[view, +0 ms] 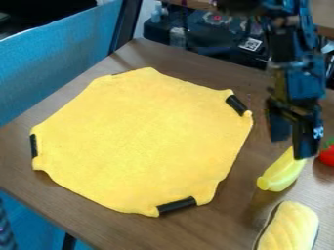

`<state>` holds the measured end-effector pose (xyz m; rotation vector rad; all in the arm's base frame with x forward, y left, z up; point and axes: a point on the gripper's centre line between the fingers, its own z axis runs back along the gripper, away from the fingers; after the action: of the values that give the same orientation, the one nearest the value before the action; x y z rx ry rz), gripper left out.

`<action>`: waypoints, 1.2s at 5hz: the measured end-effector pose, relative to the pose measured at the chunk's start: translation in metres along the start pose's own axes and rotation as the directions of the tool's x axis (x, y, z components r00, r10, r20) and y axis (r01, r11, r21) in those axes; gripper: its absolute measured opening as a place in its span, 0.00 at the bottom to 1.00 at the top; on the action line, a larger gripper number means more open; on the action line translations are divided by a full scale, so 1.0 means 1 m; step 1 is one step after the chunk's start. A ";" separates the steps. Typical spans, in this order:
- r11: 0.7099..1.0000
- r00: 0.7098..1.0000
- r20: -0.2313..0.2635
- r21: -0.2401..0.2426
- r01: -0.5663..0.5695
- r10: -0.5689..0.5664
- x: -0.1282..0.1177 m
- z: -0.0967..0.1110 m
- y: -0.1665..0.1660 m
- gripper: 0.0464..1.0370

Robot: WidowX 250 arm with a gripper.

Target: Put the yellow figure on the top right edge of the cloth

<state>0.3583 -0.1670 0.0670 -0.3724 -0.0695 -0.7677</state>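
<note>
The gripper (293, 148) hangs with its fingers parted, apparently to straddle the figure (279, 175), which lies on the table (240, 197) at its seven o'clock. Toward ten o'clock, a black clip (236, 105) sits on the cloth's (140, 141) two o'clock edge, probably pinning it flat. Near eleven, a label (250, 44) bears a square code, its words illegible.

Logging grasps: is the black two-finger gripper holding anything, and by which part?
Cannot be told: the upper end of the long, smooth yellow figure is at the gripper, but it may be gripped or only overlapped in view.
</note>
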 end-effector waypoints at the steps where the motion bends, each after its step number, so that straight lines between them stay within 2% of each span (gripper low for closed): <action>1: 0.999 1.000 -0.017 0.035 0.010 -0.010 -0.001 -0.014 0.004 0.96; 2: 0.999 0.996 -0.084 0.053 -0.004 0.008 -0.012 -0.039 0.011 0.94; 3: 0.999 0.997 -0.079 0.050 -0.018 0.022 -0.015 -0.047 0.009 0.66; 4: 1.000 0.995 -0.098 0.028 -0.011 0.014 -0.020 -0.045 0.007 0.57; 5: 0.999 0.998 -0.054 -0.040 -0.024 0.022 -0.022 -0.026 0.004 0.57; 6: 0.985 0.983 0.090 -0.093 -0.149 0.157 -0.018 0.017 0.003 0.57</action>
<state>0.3486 -0.1467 0.0784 -0.4909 -0.0982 -0.6014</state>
